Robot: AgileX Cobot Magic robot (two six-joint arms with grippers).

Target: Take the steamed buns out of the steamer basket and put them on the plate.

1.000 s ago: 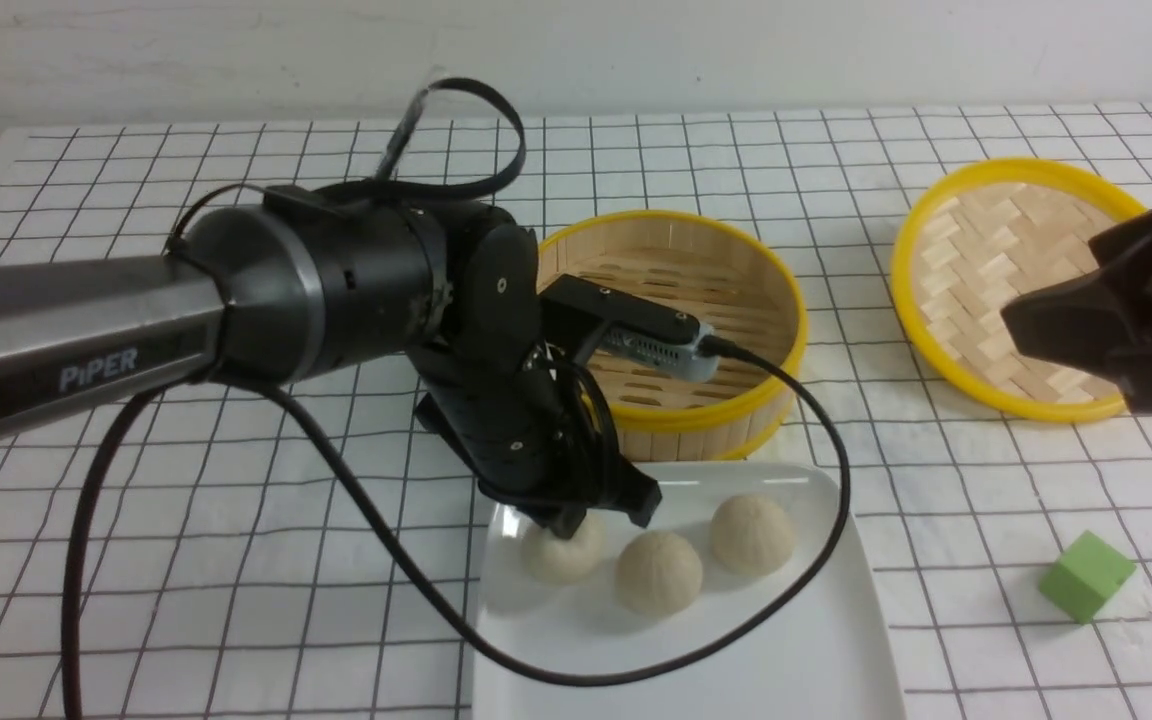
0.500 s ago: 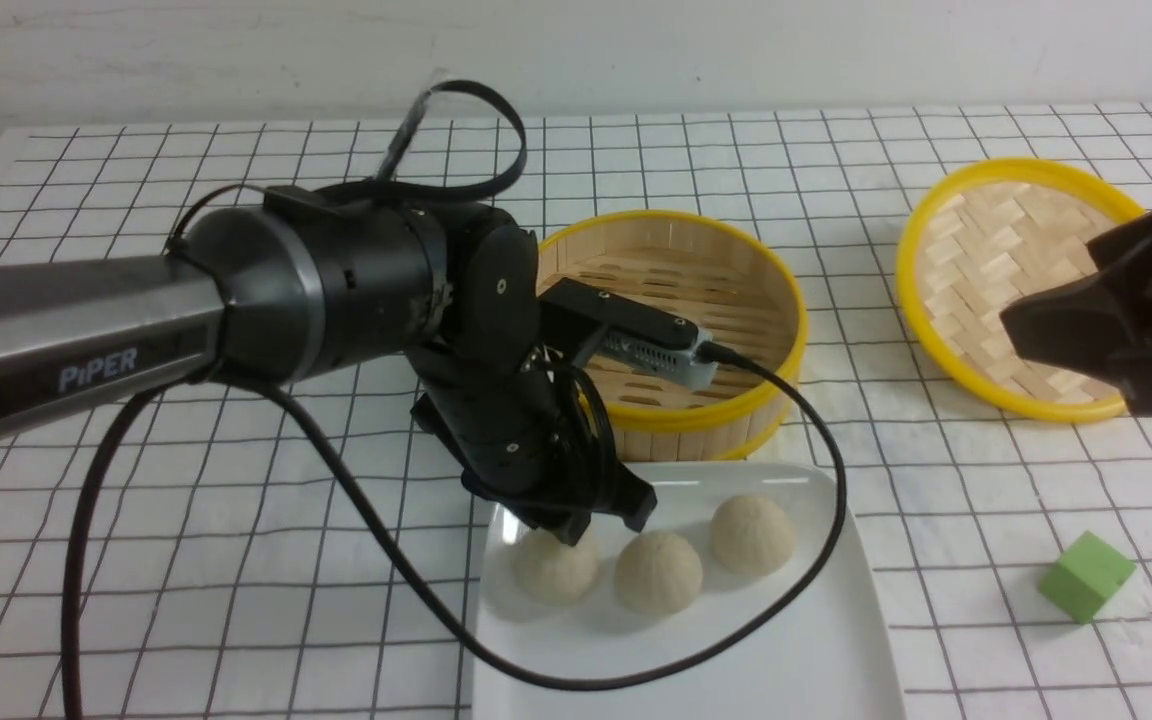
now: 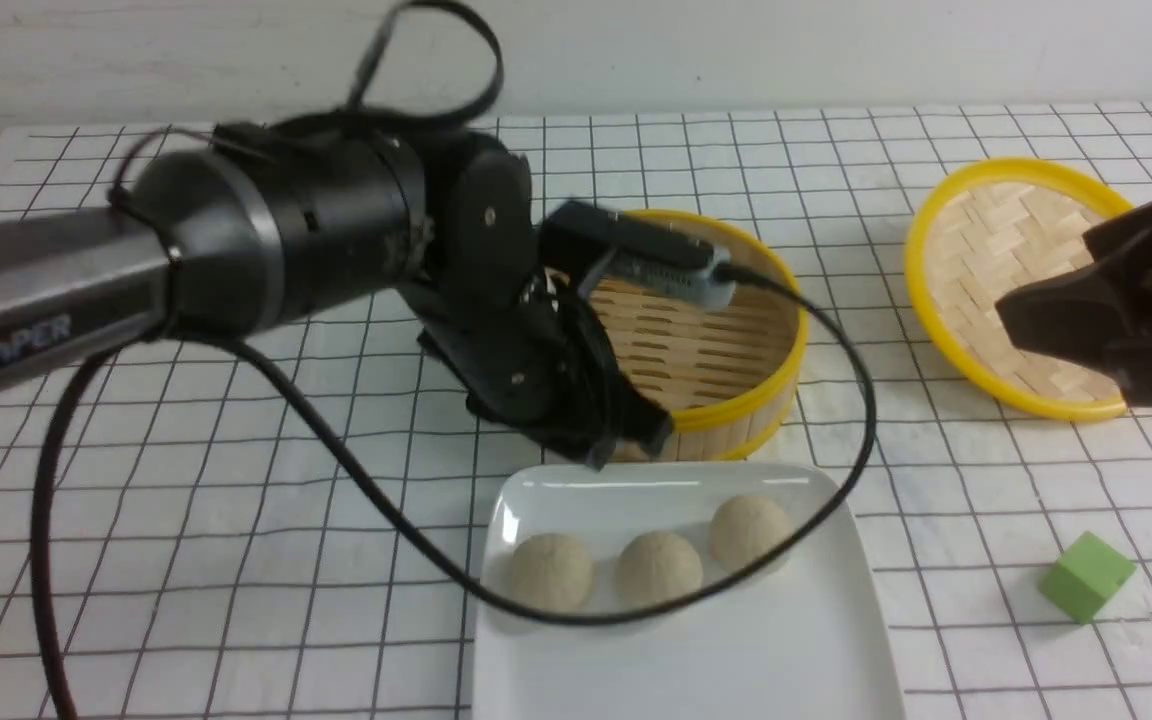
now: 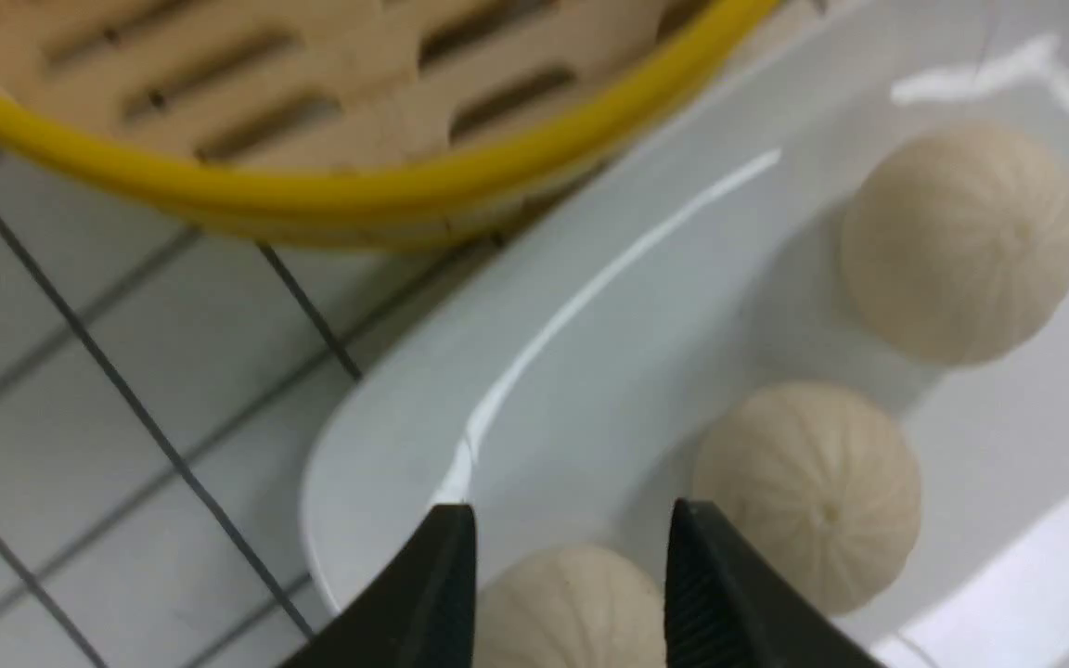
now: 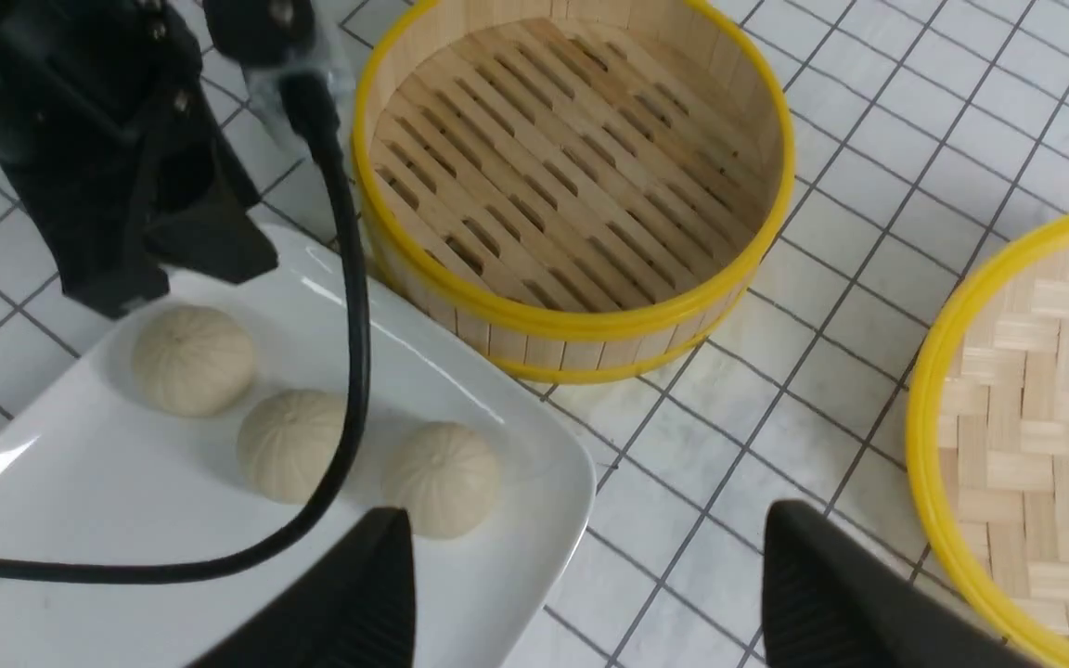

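White plate [image 3: 786, 640] nearest robot, far edge just beside steamer basket [image 3: 786, 340]. Basket empty, slatted floor bare. Left gripper [image 3: 628, 447] hovers over plate's far edge, jaws parted, holding nothing. Right gripper [image 5: 587, 524] well to right, near lid [image 3: 996, 230], jaws wide, empty. Three steamed buns [image 3: 658, 568] in row on plate, robot-side of left gripper, leftmost closest. Round, no long axis. Left arm nearer. Transfer not done yet.

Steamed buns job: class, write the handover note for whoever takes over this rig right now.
Left gripper: open, empty, above the plate's far edge.
Right gripper: open, empty, near the lid.
Buns: all three sit on the plate; the basket is empty.
Not done yet: the transfer.
Left: all three buns to move to the basket.
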